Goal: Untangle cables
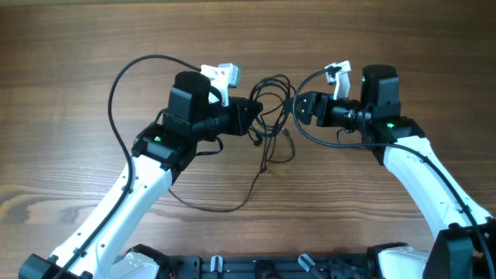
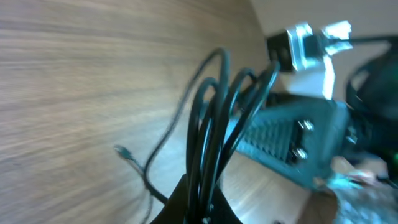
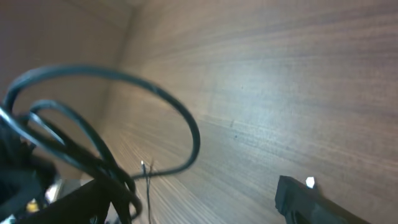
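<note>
L gripper (image 1: pixel 249 111) clenched on thin black tangled cables (image 1: pixel 270 116); R gripper (image 1: pixel 298 107) jaws apart, empty. Mid-untangle, I reckon: next R must nip one loop & pull sideways.

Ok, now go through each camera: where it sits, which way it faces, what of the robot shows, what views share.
Overhead: fixed above the table, looking straight down; both arms show, left gripper and right gripper either side of the cables.
Left wrist: on the left arm, looking along its shut fingers past the gripped cables to the right gripper.
Right wrist: on the right arm, low over the wood, facing the cables; both own fingers show.
Shared: all three see the cables; overhead and left wrist show the right gripper.
</note>
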`<control>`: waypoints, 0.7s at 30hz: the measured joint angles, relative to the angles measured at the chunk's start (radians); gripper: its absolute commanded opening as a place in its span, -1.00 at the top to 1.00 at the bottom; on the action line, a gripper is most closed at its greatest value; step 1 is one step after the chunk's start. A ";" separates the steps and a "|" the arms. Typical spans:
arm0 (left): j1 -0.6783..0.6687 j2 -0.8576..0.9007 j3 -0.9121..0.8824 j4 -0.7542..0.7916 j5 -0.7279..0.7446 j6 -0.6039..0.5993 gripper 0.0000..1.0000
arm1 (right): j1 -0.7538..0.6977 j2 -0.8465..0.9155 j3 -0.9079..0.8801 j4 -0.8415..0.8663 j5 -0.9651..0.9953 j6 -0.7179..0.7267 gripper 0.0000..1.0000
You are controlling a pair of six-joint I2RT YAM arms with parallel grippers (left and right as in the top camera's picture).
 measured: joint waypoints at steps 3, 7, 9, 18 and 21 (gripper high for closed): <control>0.001 0.000 0.000 0.005 0.087 0.007 0.92 | 0.000 0.000 0.000 0.016 0.058 0.025 -0.99; 0.001 0.006 -0.001 0.050 0.240 0.056 0.92 | 0.019 -0.001 0.000 -0.028 0.212 0.100 -0.99; 0.002 0.021 -0.003 0.074 0.308 0.082 0.92 | 0.028 -0.008 0.000 -0.047 0.261 0.123 -0.99; 0.005 0.049 -0.005 0.063 0.370 0.123 0.71 | -0.079 -0.037 0.001 -0.119 0.275 0.171 -0.99; 0.013 0.043 -0.005 0.055 0.438 0.133 0.38 | -0.223 -0.025 0.001 -0.156 0.370 0.210 -0.99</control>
